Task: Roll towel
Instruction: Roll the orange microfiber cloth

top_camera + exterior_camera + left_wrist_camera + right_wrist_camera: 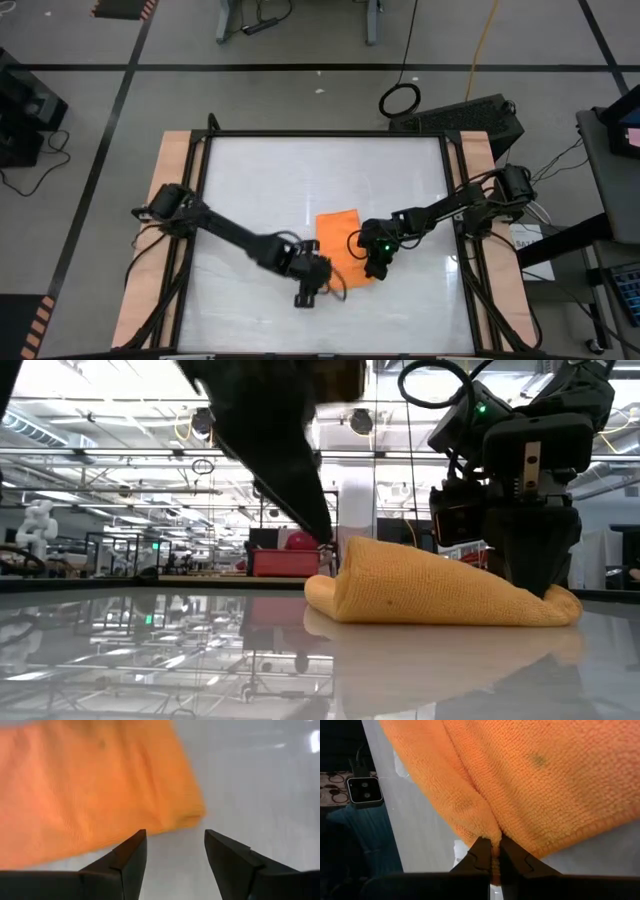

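The orange towel (pixel 340 243) lies on the white table (pixel 300 180), doubled over, with a raised hump in the low view (pixel 430 590). My right gripper (pixel 377 262) stands at the towel's near right corner, shut on the cloth; it also shows in the low view (pixel 545 575) and the right wrist view (pixel 496 847). My left gripper (pixel 312 278) is open just off the towel's near left side. In the left wrist view (pixel 175 840) its fingers stand before a folded corner of the towel (pixel 190 812) and hold nothing. My right gripper pinches a small raised fold of the towel (pixel 492 831) between its two fingertips, at the cloth's edge near a corner. The fingers come from above, pointing down. The rest of the towel lies slack on the table, rising in a hump beside the fingers (pixel 500 585).
Light wooden side rails (pixel 165 200) and a dark frame border the table. The white surface is bare toward the far edge and the left. Dark equipment (pixel 470 115) stands beyond the far right corner.
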